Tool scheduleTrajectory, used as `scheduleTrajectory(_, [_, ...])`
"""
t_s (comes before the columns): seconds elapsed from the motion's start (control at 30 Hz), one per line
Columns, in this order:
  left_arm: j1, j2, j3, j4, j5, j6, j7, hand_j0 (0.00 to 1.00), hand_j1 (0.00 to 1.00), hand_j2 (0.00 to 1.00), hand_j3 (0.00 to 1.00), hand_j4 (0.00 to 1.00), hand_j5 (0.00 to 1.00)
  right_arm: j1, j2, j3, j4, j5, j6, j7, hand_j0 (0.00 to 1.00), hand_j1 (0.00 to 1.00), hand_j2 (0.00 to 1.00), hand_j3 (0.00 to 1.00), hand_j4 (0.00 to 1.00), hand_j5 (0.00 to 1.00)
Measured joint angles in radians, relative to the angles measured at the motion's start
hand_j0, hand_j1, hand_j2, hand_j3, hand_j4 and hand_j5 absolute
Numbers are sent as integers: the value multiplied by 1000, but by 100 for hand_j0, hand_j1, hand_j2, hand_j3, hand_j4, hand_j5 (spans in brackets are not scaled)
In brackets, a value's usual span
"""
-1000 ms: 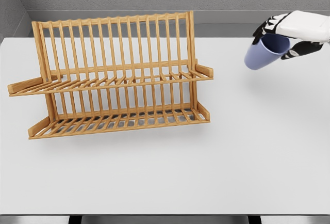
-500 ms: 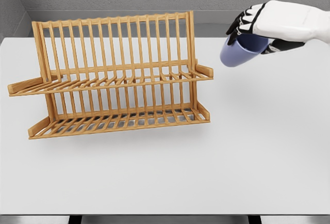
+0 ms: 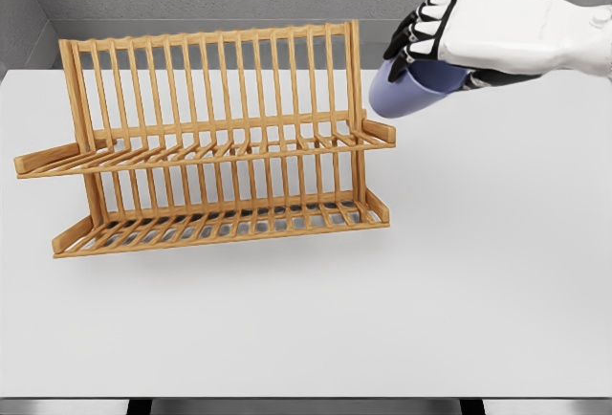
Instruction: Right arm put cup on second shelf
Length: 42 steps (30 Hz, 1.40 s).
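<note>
While the wooden dish rack (image 3: 215, 142) sits on the left half of the white table (image 3: 459, 281), its upper shelf (image 3: 206, 152) and lower shelf (image 3: 225, 224) both carry nothing, and its right end bracket is just beside the cup. Right of the rack's top corner, the blue cup (image 3: 406, 92) hangs in the air above the table, tilted with its base toward the rack, near the upper shelf's right end but not touching it. Further right, the right hand (image 3: 449, 37) has its dark fingers (image 3: 413, 34) curled over the cup's rim end, gripping it, arm entering from the right edge.
</note>
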Motion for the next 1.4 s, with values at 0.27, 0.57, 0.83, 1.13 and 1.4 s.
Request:
scheduleTrajectory(0.27, [0,0,0,0,0,0,0,100,100,100,100,100,100,-12,49,14,-17,-1,0,0,61,61,61,61,61,61])
scheduleTrajectory(0.57, [0,0,0,0,0,0,0,100,100,100,100,100,100,-14,76,88,-16,9,1,-4,62,62,62,62,62,62])
scheduleTrajectory(0.83, [0,0,0,0,0,0,0,100,100,100,100,100,100,-14,85,113,-15,17,3,-2,100,100,100,100,100,100])
scheduleTrajectory(1.13, [0,0,0,0,0,0,0,100,100,100,100,100,100,50,55,-49,8,12,0,0,100,100,100,100,100,100])
scheduleTrajectory(1.4, [0,0,0,0,0,0,0,100,100,100,100,100,100,436,98,-285,240,42,-1,0,100,100,100,100,100,100])
